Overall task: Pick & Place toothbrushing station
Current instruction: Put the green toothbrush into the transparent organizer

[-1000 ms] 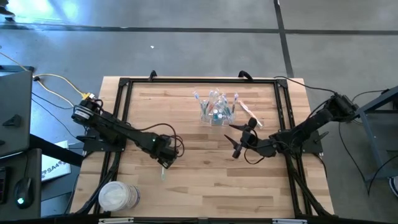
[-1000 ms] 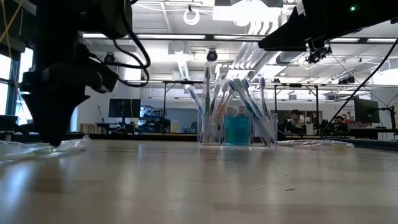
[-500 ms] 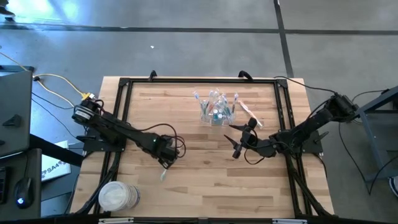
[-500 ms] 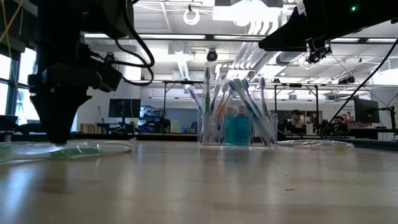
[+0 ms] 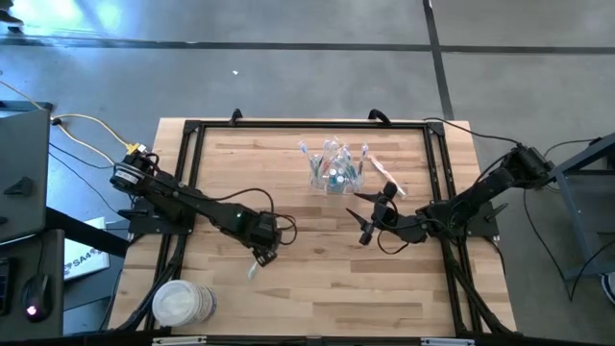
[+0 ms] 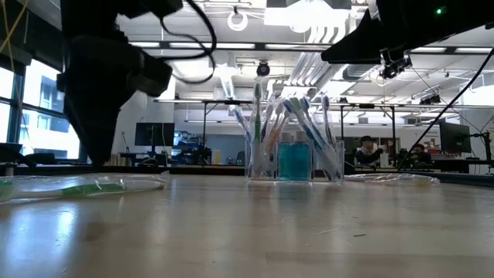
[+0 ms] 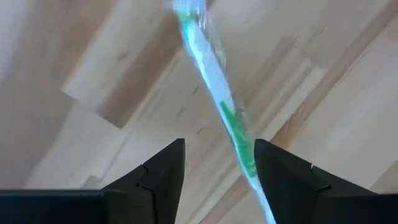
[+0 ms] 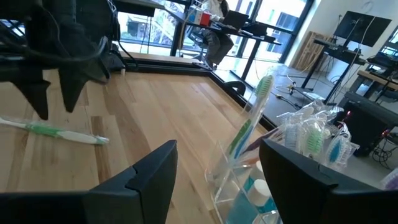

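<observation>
Nearest the front edge of the counter (image 5: 317, 288), at the left corner: white round tub with a lid, untouched and not part of the job.

Just beyond it, a wrapped green-and-white toothbrush (image 5: 254, 268) lies flat on the counter. Left end effector (image 5: 266, 252) hangs directly above its far end, pointing down. In the left wrist view the two fingers (image 7: 163, 169) stand apart with the brush passing between and below them, so: released, nothing gripped. In the low view the brush (image 6: 93, 185) rests on the wood, the dark arm standing clear above it.

Step in hand, my reading: pick of this loose brush, not yet made. Next move calls for lowering until the fingers straddle the handle, closing across its narrow width, then a lift and carry to the cup. Risk: the slick wrapper may slide in the grip.

Left arm pose: stretched from its base at the left edge diagonally inward, wrist bent down.

Farther in, right end effector (image 5: 368, 227) held over the mid-counter, fingers (image 8: 152, 171) spread and empty, facing left. Right arm reaches in from the right edge, elbow low; appears to be waiting.

Farthest: clear plastic cup (image 5: 332, 173) near the back edge, upright, holding several toothbrushes and white-capped bottles of blue liquid. Another wrapped brush lies just beside it on the right.
</observation>
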Robot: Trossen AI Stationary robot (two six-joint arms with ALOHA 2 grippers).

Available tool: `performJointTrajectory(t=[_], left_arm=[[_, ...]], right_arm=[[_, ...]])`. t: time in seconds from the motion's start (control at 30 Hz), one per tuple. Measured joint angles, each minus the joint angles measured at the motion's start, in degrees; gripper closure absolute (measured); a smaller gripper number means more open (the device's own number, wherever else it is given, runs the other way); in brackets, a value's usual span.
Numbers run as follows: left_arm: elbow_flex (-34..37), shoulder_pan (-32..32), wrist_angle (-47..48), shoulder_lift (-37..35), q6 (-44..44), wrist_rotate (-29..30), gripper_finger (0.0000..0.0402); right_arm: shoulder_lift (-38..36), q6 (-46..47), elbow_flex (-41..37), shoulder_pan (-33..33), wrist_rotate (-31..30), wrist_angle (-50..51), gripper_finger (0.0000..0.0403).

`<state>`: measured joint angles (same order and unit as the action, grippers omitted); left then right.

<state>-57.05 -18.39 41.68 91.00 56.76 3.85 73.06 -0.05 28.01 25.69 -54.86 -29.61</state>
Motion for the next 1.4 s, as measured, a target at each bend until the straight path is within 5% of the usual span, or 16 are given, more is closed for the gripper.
performJointTrajectory(t=[0.37,0.73,1.0,1.13,1.3,1.4], left_arm=[[5.06,0.00,-11.45,-0.02,-3.38,-1.52,0.0213],[6.15,2.95,-11.99,0.89,-8.75,0.28,0.0213],[5.96,6.69,-11.08,4.91,-10.56,-7.38,0.0218],[6.00,7.23,-10.96,5.01,-11.66,-7.63,0.0263],[6.08,7.26,-11.46,5.14,-14.22,-7.19,0.0374],[6.06,7.21,-12.50,5.20,-14.59,-7.40,0.0380]], right_arm=[[0.00,0.40,0.00,0.00,-0.01,0.77,0.0181],[0.00,1.72,0.00,-2.32,3.58,0.70,0.0181],[0.00,1.97,0.00,-2.89,5.80,0.97,0.0181],[0.00,1.97,0.00,-2.87,5.82,0.99,0.0181],[0.00,1.97,0.00,-2.87,5.80,0.99,0.0181],[0.00,1.97,0.00,-2.86,5.80,0.99,0.0181]])
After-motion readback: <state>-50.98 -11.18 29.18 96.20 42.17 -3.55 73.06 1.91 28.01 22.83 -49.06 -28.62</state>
